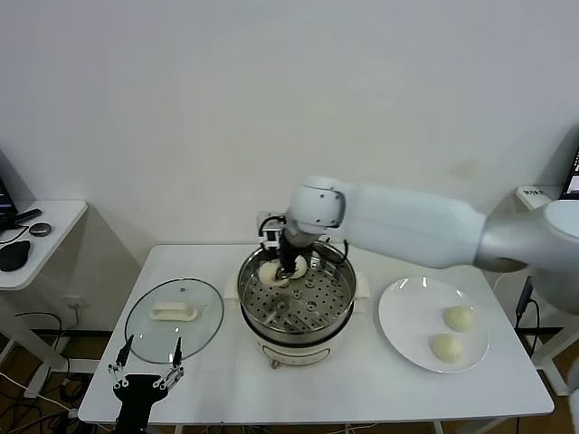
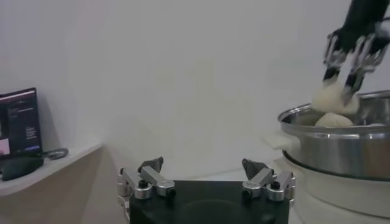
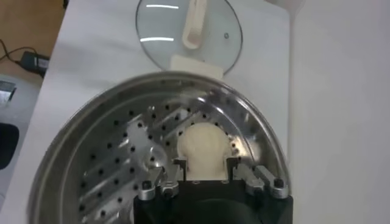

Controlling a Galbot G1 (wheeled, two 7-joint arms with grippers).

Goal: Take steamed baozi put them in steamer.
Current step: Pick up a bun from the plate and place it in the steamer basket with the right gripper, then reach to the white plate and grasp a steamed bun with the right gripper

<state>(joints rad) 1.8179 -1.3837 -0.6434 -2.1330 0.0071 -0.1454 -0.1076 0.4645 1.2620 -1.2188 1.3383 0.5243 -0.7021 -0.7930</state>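
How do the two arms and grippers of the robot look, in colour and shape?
The right arm has a smooth white shell with a rounded joint, then a dark wrist. The right gripper has a black body and silver linkages with black screws and dark tips. The left gripper looks the same: black block, silver links, dark fingertips. A black cable loops out at the right wrist.

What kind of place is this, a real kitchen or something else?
Probably a lab or office room set up for a cooking test, not a real kitchen: a plain white folding table against a bare wall holds the steamer, and a side desk carries a computer mouse.
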